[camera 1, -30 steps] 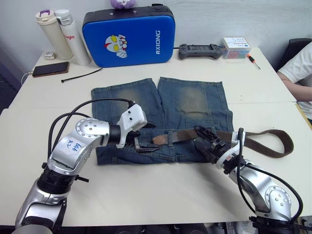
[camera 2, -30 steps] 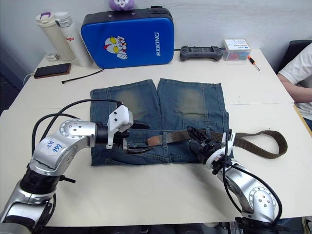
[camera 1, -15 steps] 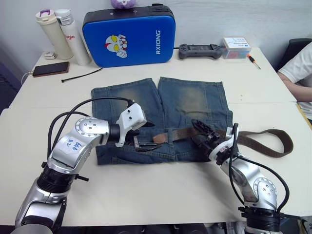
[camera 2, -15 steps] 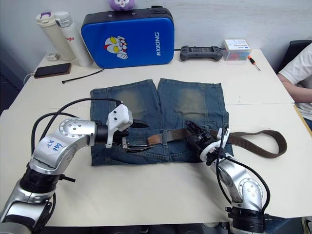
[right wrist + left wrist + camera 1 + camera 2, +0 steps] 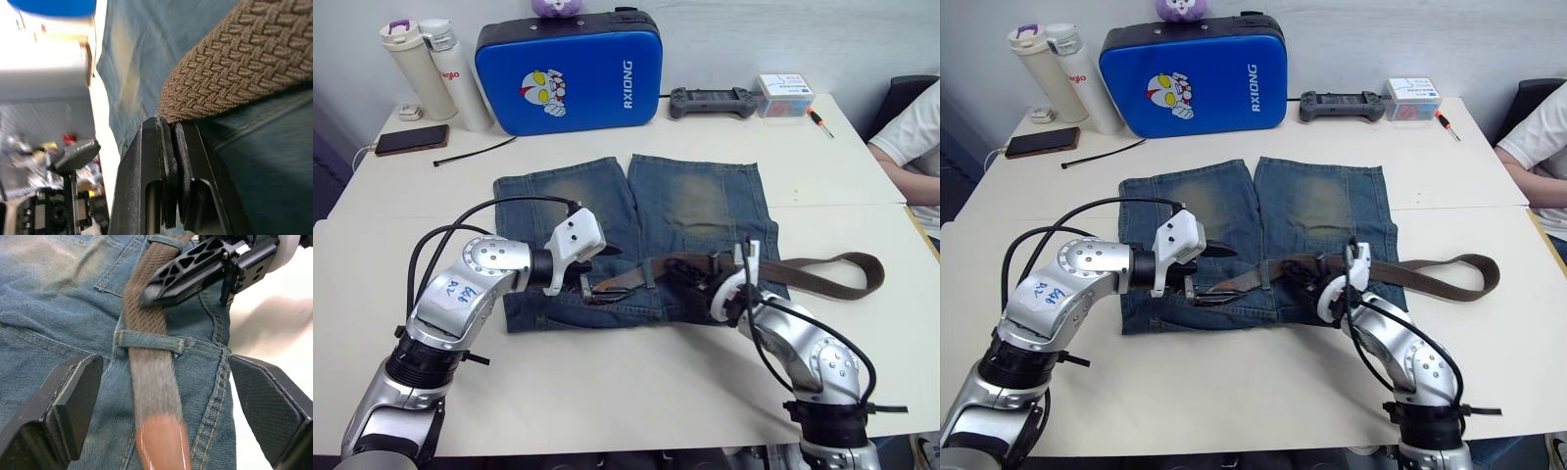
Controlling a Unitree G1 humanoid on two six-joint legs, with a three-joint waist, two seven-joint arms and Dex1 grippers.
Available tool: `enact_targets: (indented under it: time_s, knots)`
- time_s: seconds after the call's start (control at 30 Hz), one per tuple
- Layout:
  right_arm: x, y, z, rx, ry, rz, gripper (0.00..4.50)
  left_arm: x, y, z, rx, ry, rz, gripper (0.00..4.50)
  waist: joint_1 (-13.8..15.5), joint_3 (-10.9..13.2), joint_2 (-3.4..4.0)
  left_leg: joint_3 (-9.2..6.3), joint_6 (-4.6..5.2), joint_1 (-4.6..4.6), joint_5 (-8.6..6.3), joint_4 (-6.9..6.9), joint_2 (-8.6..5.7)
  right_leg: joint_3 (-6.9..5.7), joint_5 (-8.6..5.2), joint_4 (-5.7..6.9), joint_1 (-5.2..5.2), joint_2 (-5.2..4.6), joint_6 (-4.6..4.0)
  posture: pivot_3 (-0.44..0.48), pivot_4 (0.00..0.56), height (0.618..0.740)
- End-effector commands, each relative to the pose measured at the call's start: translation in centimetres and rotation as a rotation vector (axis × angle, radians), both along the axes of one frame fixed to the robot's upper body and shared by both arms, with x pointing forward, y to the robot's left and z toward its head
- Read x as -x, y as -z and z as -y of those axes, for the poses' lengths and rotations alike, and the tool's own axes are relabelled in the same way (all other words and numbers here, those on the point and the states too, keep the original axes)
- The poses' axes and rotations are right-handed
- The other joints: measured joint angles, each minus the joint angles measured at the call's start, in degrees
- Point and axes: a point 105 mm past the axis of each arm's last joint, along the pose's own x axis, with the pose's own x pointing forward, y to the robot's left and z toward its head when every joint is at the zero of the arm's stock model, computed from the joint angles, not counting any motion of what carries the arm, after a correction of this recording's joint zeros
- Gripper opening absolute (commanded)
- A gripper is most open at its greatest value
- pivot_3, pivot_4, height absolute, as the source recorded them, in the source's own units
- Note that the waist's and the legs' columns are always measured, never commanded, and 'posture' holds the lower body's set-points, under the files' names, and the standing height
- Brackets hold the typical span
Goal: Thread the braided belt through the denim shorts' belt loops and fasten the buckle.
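Since a second ago my right tool (image 5: 1307,277) has slid left along the waistband, dragging the braided belt (image 5: 822,275) so its trailing loop on the bench (image 5: 607,372) has shortened; threading is advancing. It's pinched shut on the belt. My left tool (image 5: 161,396) stands wide open astride a belt loop (image 5: 149,340) on the denim shorts (image 5: 695,201), the strap's tan tip already through.

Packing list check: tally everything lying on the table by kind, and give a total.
Bottles: 2
Blue padded case: 1
Phone: 1
Cable tie: 1
Game controller: 1
Small box: 1
Screwdriver: 1
Denim shorts: 1
Braided belt: 1
Small white block: 1
Total: 11
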Motion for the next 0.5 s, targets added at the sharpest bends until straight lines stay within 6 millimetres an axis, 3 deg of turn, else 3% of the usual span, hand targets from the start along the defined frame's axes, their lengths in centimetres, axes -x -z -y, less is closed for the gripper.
enact_targets:
  time_s: [0.03,0.17,0.27,0.37,0.5]
  knots:
    - [0.5,0.2,-2.0,0.048,-0.080,-0.016,0.04,0.0,-0.7,0.1,-0.003,0.010,0.040,4.50,-0.05,0.00,0.00,0.00,0.00,0.00,0.00,0.00,0.00,0.00,0.00,0.00,0.00,0.00,0.00,0.000,0.150,0.740]
    - [1.3,0.4,-3.4,0.079,-0.149,-0.022,0.04,0.1,-0.7,0.1,-0.012,0.019,0.042,4.50,-0.21,0.00,0.00,0.00,0.00,0.00,0.00,-0.01,0.00,0.00,0.00,0.00,0.00,0.00,0.00,0.000,0.150,0.740]
    - [1.6,0.2,-3.1,0.080,-0.156,-0.010,0.04,0.0,-0.7,0.0,-0.014,0.020,0.043,4.50,-0.68,0.00,0.00,-0.02,0.00,0.00,0.00,-0.02,0.00,-0.02,0.00,0.01,0.00,0.01,0.00,0.000,0.150,0.740]
    - [1.8,-1.6,-2.3,0.028,-0.145,0.058,0.97,0.1,-0.6,-0.1,-0.021,0.026,0.044,4.50,-0.91,0.00,0.00,-0.01,0.00,0.00,0.00,-0.06,0.01,-0.01,0.00,0.01,0.00,0.00,0.00,0.000,0.150,0.740]
    - [2.3,-3.5,-0.3,0.081,-0.137,0.182,2.82,0.4,-0.5,-0.3,-0.051,0.051,0.050,4.50,-0.86,0.00,0.00,-0.02,0.00,0.00,0.00,-0.07,0.01,-0.02,0.00,-0.02,0.00,0.00,0.00,0.000,0.150,0.740]
